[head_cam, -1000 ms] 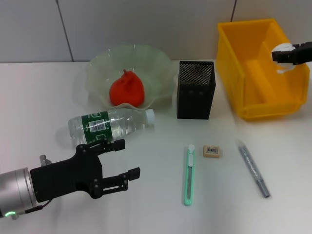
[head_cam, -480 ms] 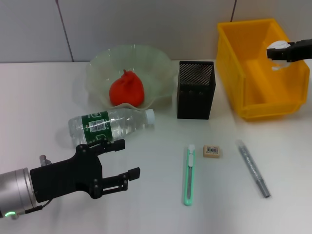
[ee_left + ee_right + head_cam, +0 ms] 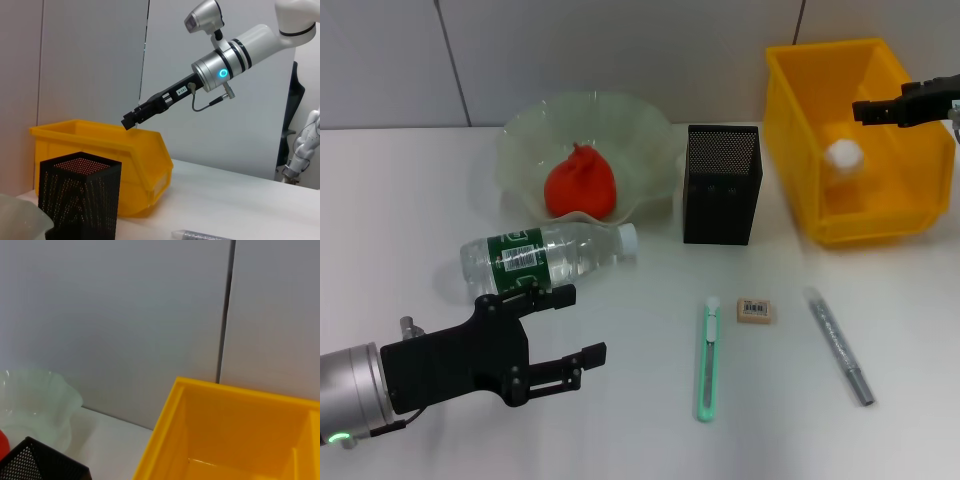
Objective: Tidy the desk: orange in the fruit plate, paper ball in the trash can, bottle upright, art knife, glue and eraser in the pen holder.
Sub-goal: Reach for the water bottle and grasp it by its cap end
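Observation:
The white paper ball (image 3: 842,155) lies inside the yellow trash can (image 3: 790,150). My right gripper (image 3: 868,109) hangs open and empty just above the can. The orange (image 3: 580,185) rests in the pale green fruit plate (image 3: 525,130). In front of the plate the bottle (image 3: 545,255) lies on its side. My left gripper (image 3: 582,325) hovers open near the table's front, just in front of the bottle. The green art knife (image 3: 708,358), the eraser (image 3: 755,310) and the grey glue stick (image 3: 838,345) lie on the table in front of the black mesh pen holder (image 3: 722,185).
The white table (image 3: 400,220) meets a grey wall behind the plate and trash can. The left wrist view shows the pen holder (image 3: 80,200), the trash can (image 3: 130,160) and my right arm (image 3: 235,60) reaching over it.
My right gripper has let go of the paper ball, which has dropped into the trash can, and has shifted slightly left. The left arm has not moved.

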Controlling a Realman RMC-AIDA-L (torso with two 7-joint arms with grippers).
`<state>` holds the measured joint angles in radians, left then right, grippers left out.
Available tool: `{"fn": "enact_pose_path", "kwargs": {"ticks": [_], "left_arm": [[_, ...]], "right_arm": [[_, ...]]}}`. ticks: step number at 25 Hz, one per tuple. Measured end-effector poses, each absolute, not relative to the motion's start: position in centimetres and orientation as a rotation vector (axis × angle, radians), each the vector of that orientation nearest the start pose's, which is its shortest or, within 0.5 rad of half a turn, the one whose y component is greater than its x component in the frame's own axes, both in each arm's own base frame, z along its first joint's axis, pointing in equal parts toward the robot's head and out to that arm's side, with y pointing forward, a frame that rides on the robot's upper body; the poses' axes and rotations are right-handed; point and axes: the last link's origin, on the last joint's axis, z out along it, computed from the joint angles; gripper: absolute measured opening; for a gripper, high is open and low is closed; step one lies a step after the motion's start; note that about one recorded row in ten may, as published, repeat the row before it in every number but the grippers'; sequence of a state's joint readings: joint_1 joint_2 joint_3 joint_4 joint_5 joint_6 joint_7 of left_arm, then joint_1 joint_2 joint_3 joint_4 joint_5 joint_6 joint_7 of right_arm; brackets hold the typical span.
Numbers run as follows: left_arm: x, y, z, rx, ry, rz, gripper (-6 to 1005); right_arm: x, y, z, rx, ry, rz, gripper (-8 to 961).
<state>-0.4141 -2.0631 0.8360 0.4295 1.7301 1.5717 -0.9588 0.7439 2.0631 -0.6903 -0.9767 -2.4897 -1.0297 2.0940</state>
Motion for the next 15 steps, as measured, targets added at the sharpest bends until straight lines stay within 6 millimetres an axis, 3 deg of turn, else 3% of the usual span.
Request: {"fn": "enact_pose_path", "kwargs": {"ticks": [15], "left_arm": [[-28.34, 28.29, -2.85, -2.660, -0.386, -0.881, 792]], "right_arm": [[23.62, 45.43, 8.93, -2.112, 0.839, 0.227, 774]]}}
